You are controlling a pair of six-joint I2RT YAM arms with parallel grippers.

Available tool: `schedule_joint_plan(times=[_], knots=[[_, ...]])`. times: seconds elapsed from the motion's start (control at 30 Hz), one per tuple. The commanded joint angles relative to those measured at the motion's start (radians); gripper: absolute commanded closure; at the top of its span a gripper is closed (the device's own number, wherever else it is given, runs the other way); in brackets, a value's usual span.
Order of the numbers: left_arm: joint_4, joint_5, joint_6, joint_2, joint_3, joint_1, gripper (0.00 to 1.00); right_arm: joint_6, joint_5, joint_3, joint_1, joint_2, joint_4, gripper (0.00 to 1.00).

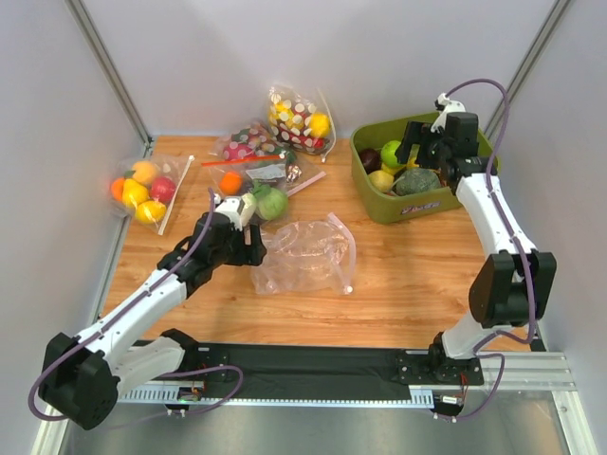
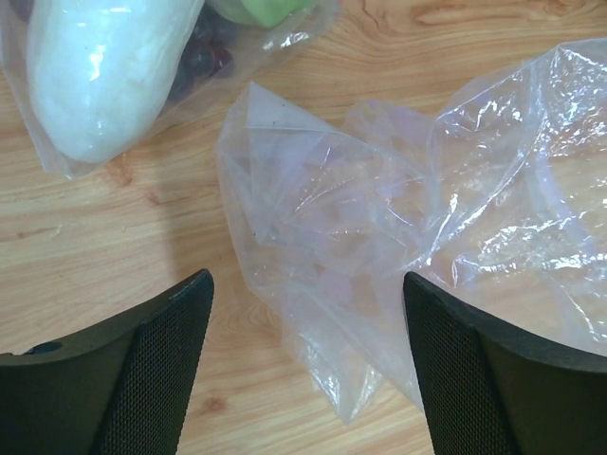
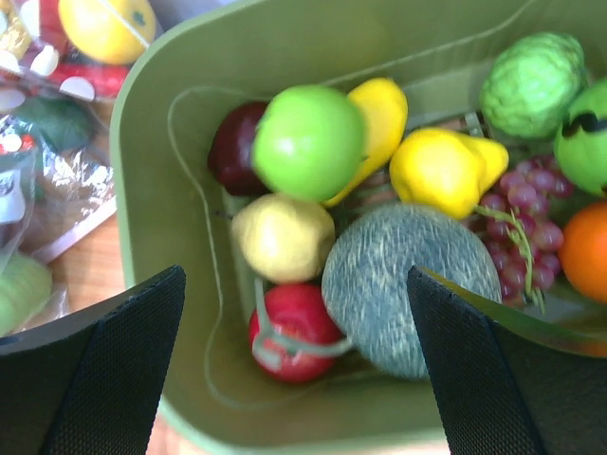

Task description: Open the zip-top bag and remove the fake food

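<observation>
We find the zip-top bag (image 1: 305,254) lying flat on the counter (image 1: 417,284), just toward 6 o'clock of its middle and apart from the other bags. It looks limp and crumpled, clear all through, with the wood grain showing beneath its folds. We see no fruit inside it, so we judge it emptied. What looks like its pale zip strip runs down the 3 o'clock edge.

The left jaws stand wide apart at the bag's 9 o'clock edge and grip nothing. In the left wrist view the film's crinkled corner (image 2: 379,218) lies on the counter between and beyond the two pads. We take that raised pose for one that neither steadies the bag nor pinches it.

The right jaws hang open and empty over the green tub (image 1: 384,204) at 2 o'clock. The tub is where loose pieces are gathered, so that pose suits a drop. The fake food (image 3: 308,140) is heaped there: a green apple, a yellow pear (image 3: 446,171), a lemon-coloured ball (image 3: 283,237) and more. We cannot tell which pieces belong to this bag.

From 9 to 12 o'clock lie the other bags, all full: a fruit bag (image 1: 142,190), the red-strip bag (image 1: 251,166) and the polka-dotted bag (image 1: 299,118). A white radish (image 2: 104,66) shows in the nearest.
</observation>
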Motion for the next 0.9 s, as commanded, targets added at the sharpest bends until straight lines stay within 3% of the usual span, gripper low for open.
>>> schedule_joint_plan(times=[0.0, 0.33, 0.67, 0.87], knots=[[-0.074, -0.002, 0.024, -0.051, 0.079, 0.003, 0.12, 0.019, -0.014, -0.075, -0.003, -0.140, 0.016, 0.00], [-0.171, -0.029, 0.086, -0.172, 0.240, 0.005, 0.06, 0.076, -0.066, -0.287, 0.031, -0.448, -0.001, 0.00], [-0.329, -0.021, 0.231, -0.008, 0.654, 0.052, 0.05, 0.079, -0.051, -0.360, 0.063, -0.572, -0.061, 0.00], [-0.344, -0.013, 0.314, 0.044, 0.724, 0.079, 0.05, 0.075, -0.045, -0.352, 0.063, -0.594, -0.075, 0.00]])
